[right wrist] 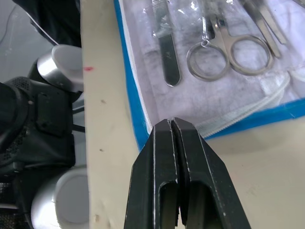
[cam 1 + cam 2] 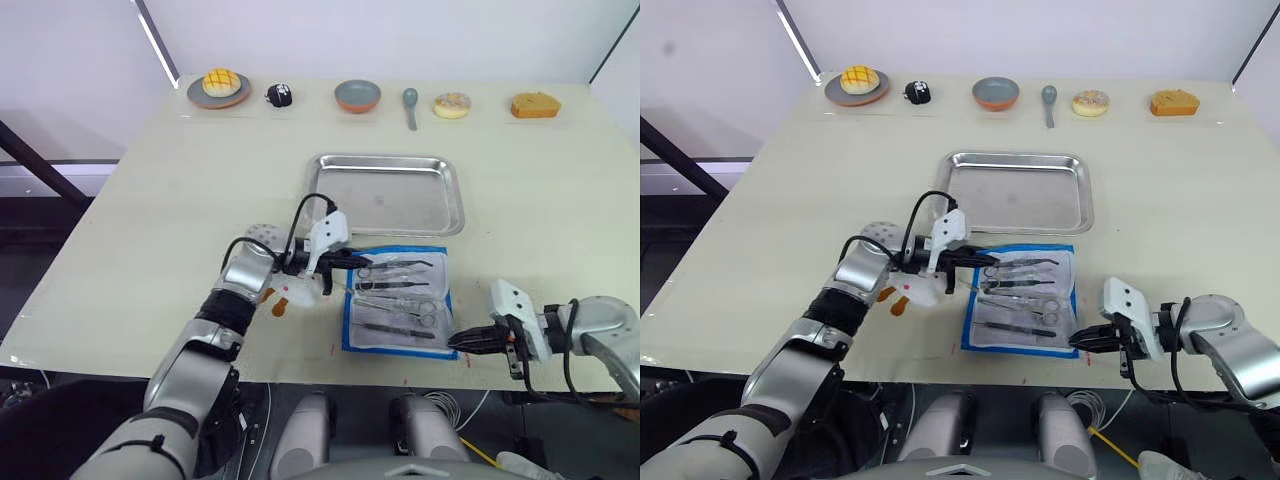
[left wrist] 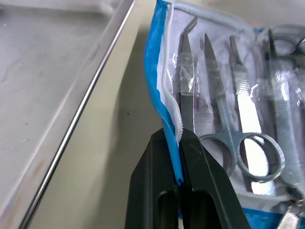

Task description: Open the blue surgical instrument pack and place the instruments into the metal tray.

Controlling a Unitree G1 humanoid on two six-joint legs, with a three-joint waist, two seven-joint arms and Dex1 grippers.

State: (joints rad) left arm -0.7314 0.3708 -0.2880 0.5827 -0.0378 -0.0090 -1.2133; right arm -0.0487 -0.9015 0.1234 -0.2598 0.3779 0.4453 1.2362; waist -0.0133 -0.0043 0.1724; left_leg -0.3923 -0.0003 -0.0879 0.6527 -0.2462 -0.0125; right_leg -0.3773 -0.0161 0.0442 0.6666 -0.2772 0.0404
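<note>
The blue surgical instrument pack [image 2: 396, 300] lies open on the table just in front of the metal tray [image 2: 400, 195]. Its whitish lining faces up. Several instruments [image 2: 392, 308], scissors [image 3: 252, 152] and forceps among them, are tucked in its pockets. My left gripper [image 2: 347, 261] is at the pack's far left corner, shut on the blue zip edge [image 3: 162, 95]. The tray's rim [image 3: 90, 90] runs close beside it. My right gripper [image 2: 460, 342] is shut, with its tips [image 1: 171, 125] resting on the blue border at the pack's near right corner [image 1: 138, 129].
Along the table's far edge stand a plate with a bun [image 2: 219, 88], a small black object [image 2: 279, 95], a bowl [image 2: 357, 96], a grey spoon [image 2: 410, 105], a donut [image 2: 452, 105] and a cake slice [image 2: 535, 105]. The table's front edge [image 1: 88, 157] runs close to my right gripper.
</note>
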